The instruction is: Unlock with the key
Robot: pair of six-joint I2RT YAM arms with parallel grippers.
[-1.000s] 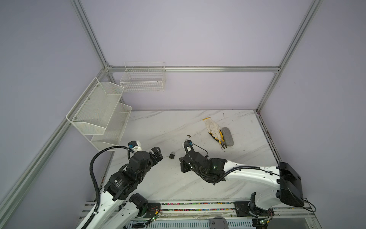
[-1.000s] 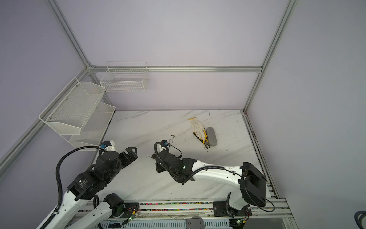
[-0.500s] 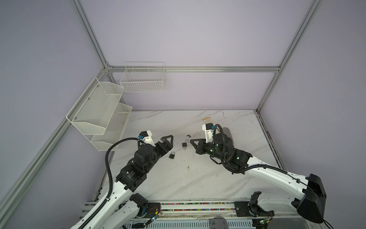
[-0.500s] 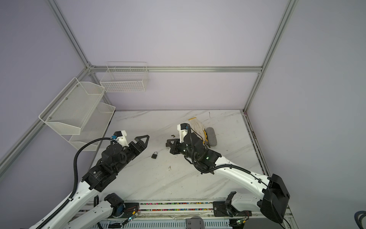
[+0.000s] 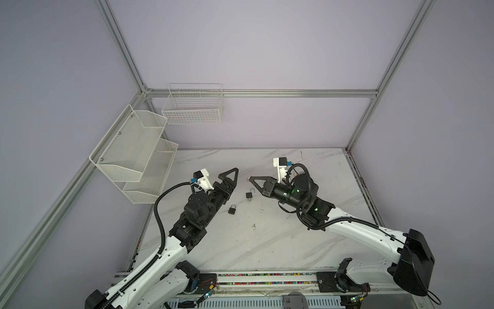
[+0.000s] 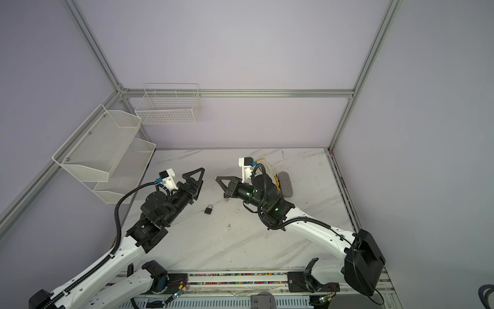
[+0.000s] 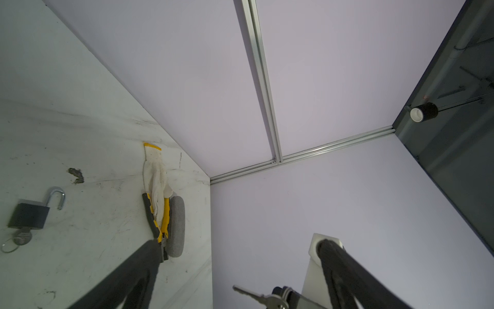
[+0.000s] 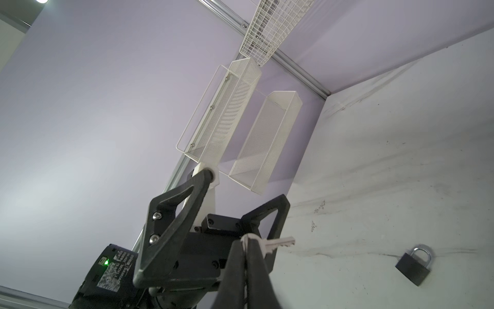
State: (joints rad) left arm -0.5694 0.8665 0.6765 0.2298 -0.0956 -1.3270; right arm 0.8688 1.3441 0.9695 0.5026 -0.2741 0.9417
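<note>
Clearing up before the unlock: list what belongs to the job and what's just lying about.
Job: closed black padlock; silver key in the right gripper; open black padlock holding its own key.
Lying about: white fabric glove; yellow-handled pliers; grey oval block; white mesh shelves; white wire basket.

Soft, even light, a little dim toward the corners

Both top views are sharp and lit evenly from above. The marble table [image 5: 267,240] carries only faint, short shadows under the arms, and the walls shade darker toward the picture corners. In the right wrist view a lamp [image 8: 40,1] glares white, and the right gripper [image 8: 247,239] fingers [image 8: 259,273], close to the lens, are soft while the key [image 8: 278,244] is crisp. In the left wrist view the left gripper [image 7: 240,243] fingers [image 7: 128,275] blur dark, and the padlock [image 7: 28,215] is clear
</note>
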